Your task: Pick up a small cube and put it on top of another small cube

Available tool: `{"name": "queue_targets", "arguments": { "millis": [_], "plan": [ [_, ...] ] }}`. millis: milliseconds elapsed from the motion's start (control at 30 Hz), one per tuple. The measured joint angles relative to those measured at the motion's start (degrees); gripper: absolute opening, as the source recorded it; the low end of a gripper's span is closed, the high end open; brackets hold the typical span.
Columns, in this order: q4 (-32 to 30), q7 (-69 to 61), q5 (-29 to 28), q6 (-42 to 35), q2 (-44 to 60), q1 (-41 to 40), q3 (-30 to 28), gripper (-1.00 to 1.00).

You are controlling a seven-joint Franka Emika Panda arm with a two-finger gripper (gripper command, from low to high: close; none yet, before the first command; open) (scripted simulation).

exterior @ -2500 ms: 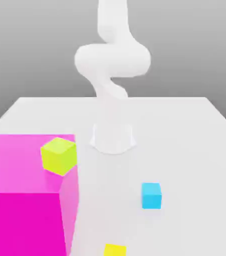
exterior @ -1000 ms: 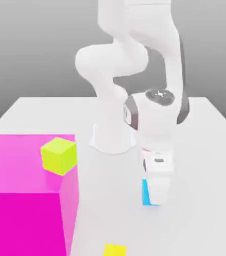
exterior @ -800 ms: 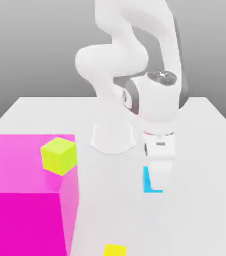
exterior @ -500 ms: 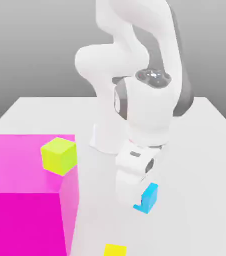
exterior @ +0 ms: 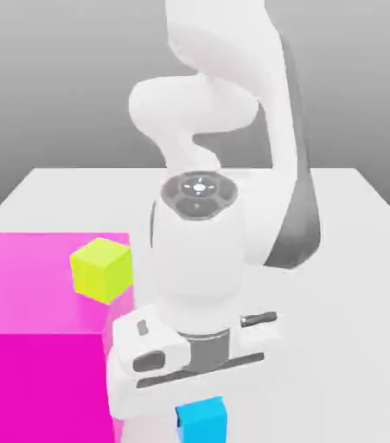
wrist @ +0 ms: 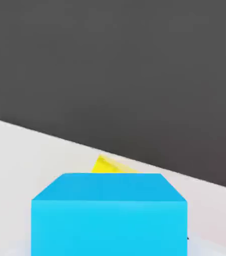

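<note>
The small cyan-blue cube [exterior: 205, 422] sits right under my hand at the front of the table, at the exterior view's lower edge. My gripper [exterior: 201, 403] points straight down over it, and the white hand body [exterior: 189, 359] hides its top. In the hand view the cyan cube [wrist: 108, 215] is very close, and a sliver of the yellow cube [wrist: 109, 166] peeks out just past its far top edge. In the exterior view the cyan cube and my hand cover the yellow cube. Whether the cyan cube rests on the yellow one cannot be made out.
A huge magenta block [exterior: 42, 346] fills the exterior view's left front, close beside my hand, with a lime yellow-green cube [exterior: 101, 268] on top. The arm's base stands behind my hand. Bare white table [exterior: 354, 285] lies to the exterior view's right.
The cyan cube left the table right of centre in my gripper and came forward to where the yellow cube stood. The hand swung to the exterior view's left and down.
</note>
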Motion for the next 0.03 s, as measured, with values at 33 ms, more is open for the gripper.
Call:
{"name": "queue_targets", "arguments": {
  "millis": [33],
  "plan": [
    [0.0,0.0,0.0,0.0,0.0,0.0,0.0,1.0]
  ]
}}
